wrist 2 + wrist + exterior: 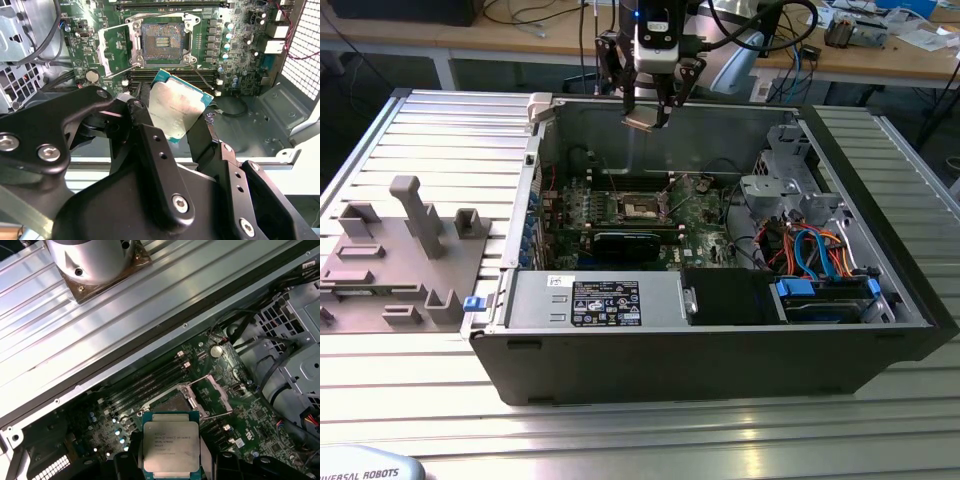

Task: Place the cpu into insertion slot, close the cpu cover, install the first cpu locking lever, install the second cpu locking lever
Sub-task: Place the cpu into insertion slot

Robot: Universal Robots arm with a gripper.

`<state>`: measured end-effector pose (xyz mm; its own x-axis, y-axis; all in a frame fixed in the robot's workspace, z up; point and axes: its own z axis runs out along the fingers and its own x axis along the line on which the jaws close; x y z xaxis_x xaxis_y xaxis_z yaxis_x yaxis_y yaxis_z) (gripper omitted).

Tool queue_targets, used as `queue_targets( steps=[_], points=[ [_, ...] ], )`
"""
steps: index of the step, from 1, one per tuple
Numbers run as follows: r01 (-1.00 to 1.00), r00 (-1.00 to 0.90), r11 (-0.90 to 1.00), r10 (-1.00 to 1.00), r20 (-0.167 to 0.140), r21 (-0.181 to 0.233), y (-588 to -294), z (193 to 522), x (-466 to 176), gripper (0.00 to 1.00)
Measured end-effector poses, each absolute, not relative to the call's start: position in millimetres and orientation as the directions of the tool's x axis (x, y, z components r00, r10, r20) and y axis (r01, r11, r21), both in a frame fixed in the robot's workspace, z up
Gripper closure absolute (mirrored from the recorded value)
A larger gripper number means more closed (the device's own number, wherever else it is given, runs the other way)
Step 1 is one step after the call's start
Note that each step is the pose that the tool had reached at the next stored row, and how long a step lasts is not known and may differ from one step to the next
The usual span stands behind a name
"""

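Ribbed metal table (440, 150), cluttered wooden benches (420, 38) behind

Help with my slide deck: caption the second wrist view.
End effector gripping the square chip over the green circuit board, its socket open and empty.

The gripper (647, 108) is matt black, built of flat jointed link bars (160, 165) pinned with silver round-head screws (180, 202). Above it sits a white-and-black wrist block (655, 30) with a small blue light (638, 15). Black cables (760, 25) loop off toward the exterior view's right.
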<state>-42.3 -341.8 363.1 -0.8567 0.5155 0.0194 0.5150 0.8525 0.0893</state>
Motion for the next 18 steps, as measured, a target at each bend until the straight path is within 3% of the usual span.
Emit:
queue_targets(
  steps=[18],
  points=[
    [0.539,-0.842,0.838,0.539,0.019,0.089,-341.8,363.1,-42.3,0.46]
  ],
)
